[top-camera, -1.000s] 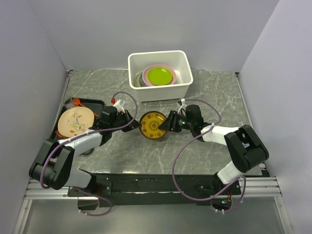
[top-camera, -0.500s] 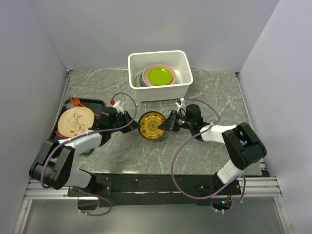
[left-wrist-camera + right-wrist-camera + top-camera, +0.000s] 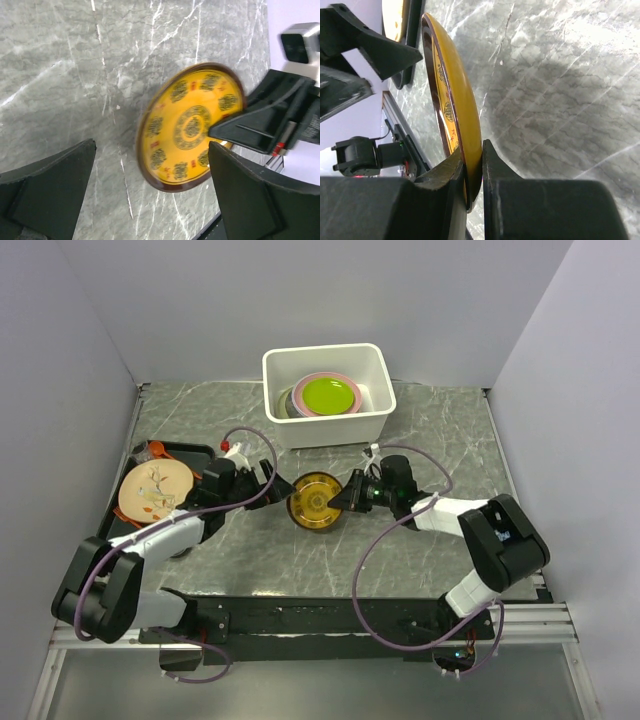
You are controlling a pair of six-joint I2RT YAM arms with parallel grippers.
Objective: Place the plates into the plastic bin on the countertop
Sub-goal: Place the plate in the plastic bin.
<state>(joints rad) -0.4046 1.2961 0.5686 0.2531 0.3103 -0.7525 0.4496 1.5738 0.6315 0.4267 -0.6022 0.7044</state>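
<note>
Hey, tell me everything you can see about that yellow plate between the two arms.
The yellow plate is round, with a dark brown rim, a central dark medallion and a ring of smaller ones. The right end effector is shut on its right edge, one finger on each face. It seems held tilted over the countertop, in front of the plastic bin, casting a shadow. The left end effector stands open beside it, not touching.
</note>
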